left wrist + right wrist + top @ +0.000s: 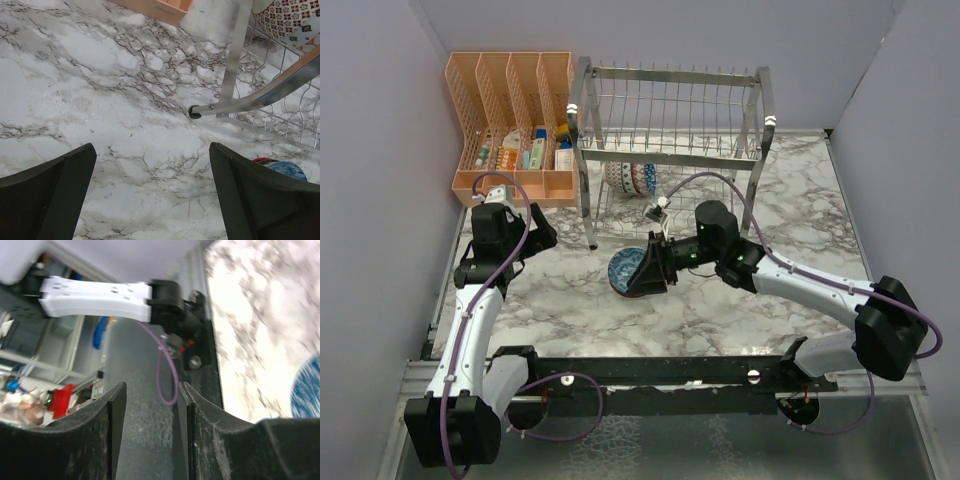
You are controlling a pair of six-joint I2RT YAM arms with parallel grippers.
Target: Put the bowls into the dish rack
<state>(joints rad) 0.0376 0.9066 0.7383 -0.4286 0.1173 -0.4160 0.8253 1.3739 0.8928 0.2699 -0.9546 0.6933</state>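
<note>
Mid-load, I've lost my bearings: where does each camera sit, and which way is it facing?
Top external: above and behind the bases, facing down on the dish rack, left arm and right arm.
Left wrist: faces down at the marble table beside the rack's foot; the left fingers, open, frame the bottom.
Right wrist: blurred, faces sideways toward the left arm; the right fingers fill the bottom.
Shared: all three catch the blue bowl.

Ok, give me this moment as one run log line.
left gripper open, empty, near dish rack | right gripper open, beside blue bowl | patterned bowls in lower tier | blue bowl not yet loaded
</note>
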